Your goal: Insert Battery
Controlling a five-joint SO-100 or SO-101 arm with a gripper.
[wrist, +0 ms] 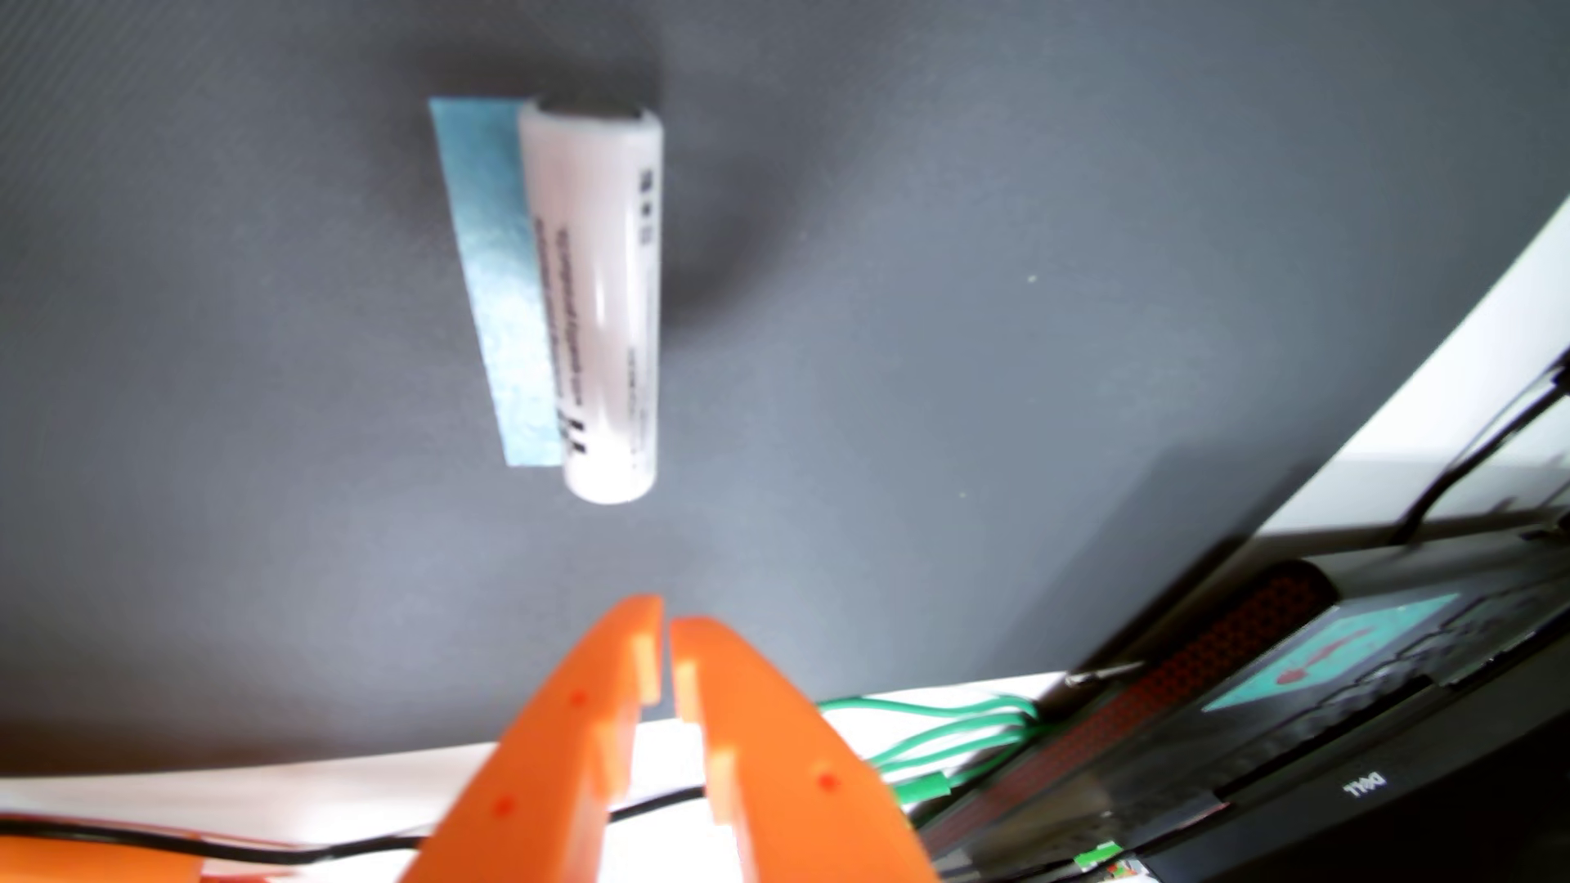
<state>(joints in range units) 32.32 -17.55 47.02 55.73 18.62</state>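
In the wrist view a white cylindrical battery (605, 306) with small black print lies on a dark grey mat (977, 323), its left side up against a strip of blue tape (497, 280). My orange gripper (667, 624) enters from the bottom edge, its two fingers nearly together with only a thin slit between the tips. It holds nothing and sits below the battery's near end, apart from it. No battery holder shows.
A black Dell laptop (1325, 747) lies at the lower right on the white table (1444, 399). Green wires (943, 730) and a black cable (255, 845) run along the mat's lower edge.
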